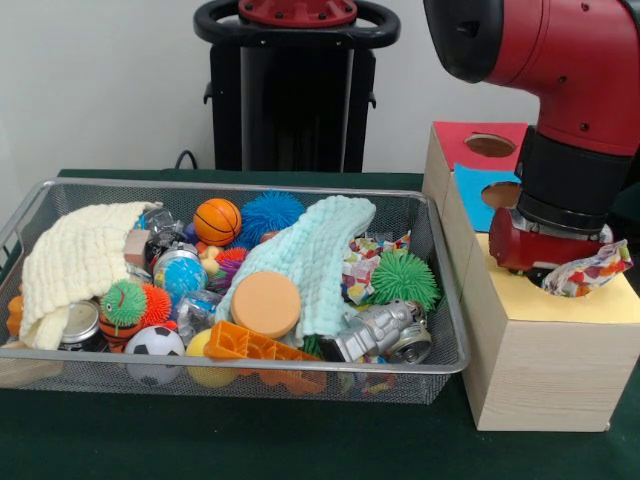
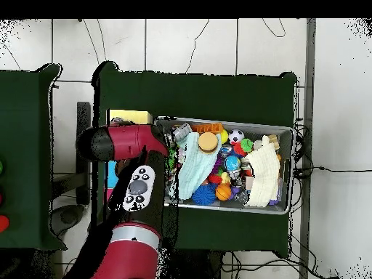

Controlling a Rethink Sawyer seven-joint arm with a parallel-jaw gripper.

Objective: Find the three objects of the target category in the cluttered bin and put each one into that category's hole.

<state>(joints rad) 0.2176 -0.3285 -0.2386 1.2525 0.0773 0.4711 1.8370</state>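
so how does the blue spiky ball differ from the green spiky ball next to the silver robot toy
The blue spiky ball sits at the bin's far wall beside the orange basketball; the green spiky ball lies nearer the bin's right end, by the silver robot toy. The blue one is partly hidden behind the pale green cloth; the green one shows almost whole. Both are round, with soft-looking spikes.

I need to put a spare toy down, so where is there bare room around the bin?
Free: the green tablecloth in front of the wire bin. Crowded: the bin is packed edge to edge, and the arm with a colourful wrapper sits over the box's yellow top.
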